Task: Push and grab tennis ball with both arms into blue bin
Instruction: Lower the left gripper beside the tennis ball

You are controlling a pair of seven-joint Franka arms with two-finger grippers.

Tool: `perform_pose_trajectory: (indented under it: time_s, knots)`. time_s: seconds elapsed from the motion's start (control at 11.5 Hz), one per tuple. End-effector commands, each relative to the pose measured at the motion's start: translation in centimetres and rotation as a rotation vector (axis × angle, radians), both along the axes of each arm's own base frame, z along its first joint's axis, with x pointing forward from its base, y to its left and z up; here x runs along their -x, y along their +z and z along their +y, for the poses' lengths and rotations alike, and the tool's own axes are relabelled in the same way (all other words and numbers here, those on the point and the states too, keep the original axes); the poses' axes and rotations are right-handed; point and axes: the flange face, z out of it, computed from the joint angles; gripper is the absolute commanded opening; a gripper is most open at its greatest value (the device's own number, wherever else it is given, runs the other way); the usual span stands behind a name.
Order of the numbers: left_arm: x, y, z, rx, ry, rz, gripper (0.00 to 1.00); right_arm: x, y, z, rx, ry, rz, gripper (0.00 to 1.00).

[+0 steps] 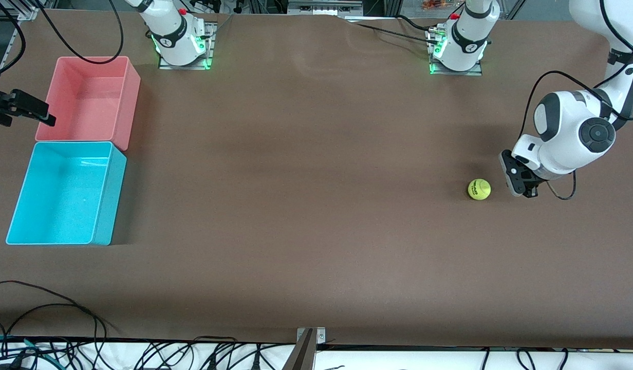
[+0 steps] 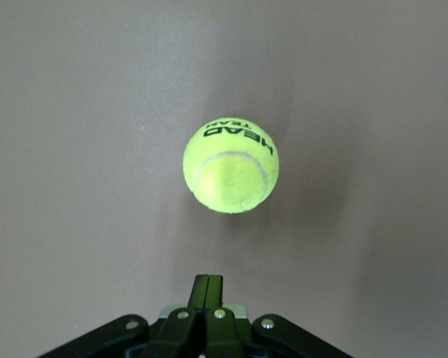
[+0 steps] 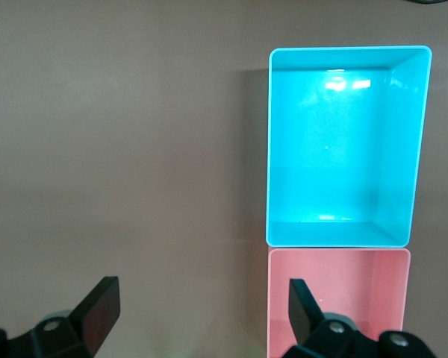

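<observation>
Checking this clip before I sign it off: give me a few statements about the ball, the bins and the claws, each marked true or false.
1. The tennis ball lies in the blue bin. False: it lies on the table, toward the left arm's end.
2. The left claw is shut, beside the ball without gripping it. True.
3. The right claw is shut on the ball. False: it is open and holds nothing, beside the pink bin.
4. The blue bin sits nearer to the front camera than the pink bin. True.
5. The bins stand at the left arm's end. False: they stand at the right arm's end.
</observation>
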Motion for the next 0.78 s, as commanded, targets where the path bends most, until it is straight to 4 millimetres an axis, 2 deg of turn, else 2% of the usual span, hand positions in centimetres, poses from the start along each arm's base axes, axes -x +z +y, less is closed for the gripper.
perform_pose_trajectory:
  time_s: [0.0,0.7]
  knots:
    - [0.3,-2.6,1.7,0.113,-0.013,-0.011,0.00,-0.1,0.5,0.2,-0.017,-0.005,-0.003,1.00]
    - [-0.2,-5.9,1.9,0.098,-0.062,-0.047,0.00,0.0,0.5,0.2,-0.018,-0.003,0.003,1.00]
